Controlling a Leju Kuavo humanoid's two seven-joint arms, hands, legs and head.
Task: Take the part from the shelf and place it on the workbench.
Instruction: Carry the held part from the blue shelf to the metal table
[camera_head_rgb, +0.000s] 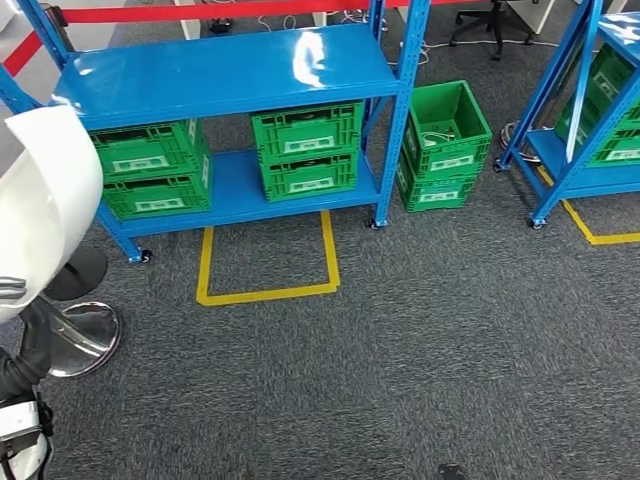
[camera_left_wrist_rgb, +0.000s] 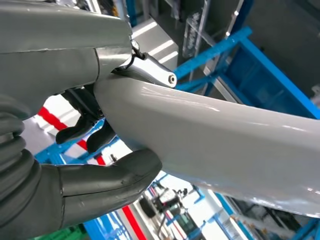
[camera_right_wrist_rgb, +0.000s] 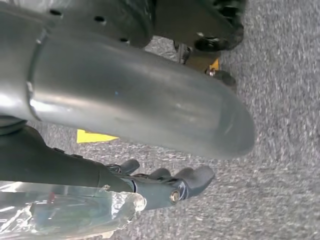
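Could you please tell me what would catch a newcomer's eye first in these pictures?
Probably the blue shelf across the top of the head view, with green crates on its lower level and another green crate on the carpet to its right. Next, the large white part held by the left hand, at the head view's left edge.

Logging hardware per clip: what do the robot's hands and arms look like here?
The left hand has a grey ribbed cover, a thick grey thumb and darker fingers. The right hand has dark grey fingers with a metal screw head, beside a thick, smooth dark grey thumb with a rounded tip.
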